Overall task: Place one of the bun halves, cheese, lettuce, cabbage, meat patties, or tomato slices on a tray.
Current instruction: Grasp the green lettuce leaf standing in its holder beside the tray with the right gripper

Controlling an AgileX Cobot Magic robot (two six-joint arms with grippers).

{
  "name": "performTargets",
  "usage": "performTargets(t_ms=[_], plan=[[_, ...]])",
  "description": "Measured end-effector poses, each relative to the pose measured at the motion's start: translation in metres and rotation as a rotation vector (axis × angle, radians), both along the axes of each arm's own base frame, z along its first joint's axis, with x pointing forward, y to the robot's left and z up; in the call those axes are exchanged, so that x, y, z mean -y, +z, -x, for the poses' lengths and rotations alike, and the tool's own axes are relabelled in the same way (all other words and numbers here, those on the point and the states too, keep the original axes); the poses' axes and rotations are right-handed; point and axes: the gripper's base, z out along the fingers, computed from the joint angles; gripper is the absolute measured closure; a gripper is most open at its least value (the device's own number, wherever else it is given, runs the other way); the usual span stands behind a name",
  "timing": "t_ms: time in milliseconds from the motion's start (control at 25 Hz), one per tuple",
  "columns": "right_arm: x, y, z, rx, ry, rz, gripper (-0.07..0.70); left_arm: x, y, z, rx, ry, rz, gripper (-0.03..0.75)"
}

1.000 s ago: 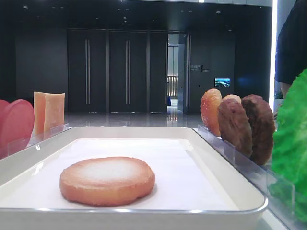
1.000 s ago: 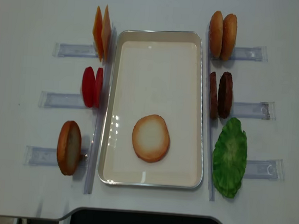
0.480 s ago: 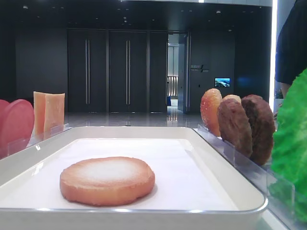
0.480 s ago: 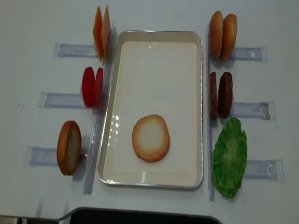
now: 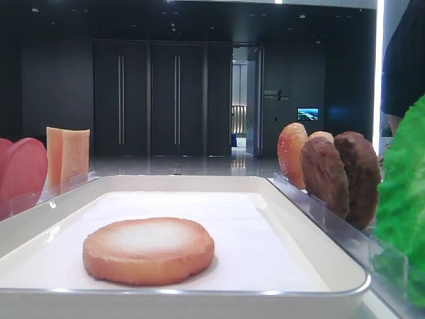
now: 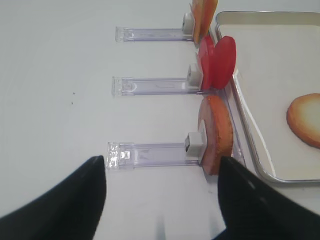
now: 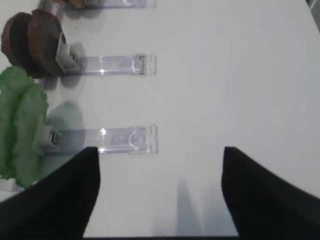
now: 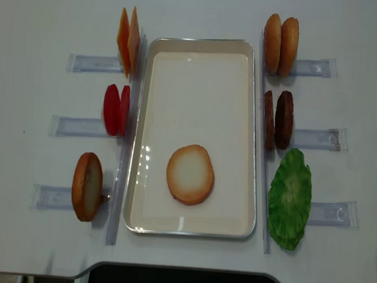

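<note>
- Hovering nearest the robot, the right gripper hangs over bare table with its dark fingers spread wide and nothing between them; it is released and empty.
- The left gripper is likewise spread open and empty, poised just short of a clear holder.
- Nothing has shifted over the last second: both overhead and low views match the earlier ones item for item, though the right arm is moving while the left stays still.
- One bun half already lies flat in the near part of the tray, pale floury face up, golden rim all round, clear of the tray's walls.
- That suggests one placement is complete and the next ingredient has yet to be chosen.
- Just left of the tray's near end, a spare bun stands on edge at the end of its holder.
- Opposite it, on the right, the lettuce stands as a ruffled bright-green leaf, floppy-looking and probably awkward to pinch.
- Midway back, the tomato slices stand as two smooth red discs on the left, and the meat patties as two rough dark-brown discs on the right.
- Farthest off, the cheese stands as two thin orange slabs on the left, with two more upright buns on the right.
</note>
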Motion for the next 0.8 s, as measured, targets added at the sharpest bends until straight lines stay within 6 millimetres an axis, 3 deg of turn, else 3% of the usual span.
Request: performTargets(t_ms=[280, 520, 800], plan=[[0.000, 0.013, -0.052, -0.208, 0.004, 0.004, 0.155, 0.000, 0.000, 0.000, 0.000, 0.000, 0.000, 0.181], [0.000, 0.034, -0.109, -0.318, 0.006, 0.004, 0.162, 0.000, 0.000, 0.000, 0.000, 0.000, 0.000, 0.181], [0.000, 0.048, -0.154, -0.355, 0.067, 0.050, 0.189, 0.000, 0.000, 0.000, 0.000, 0.000, 0.000, 0.181]])
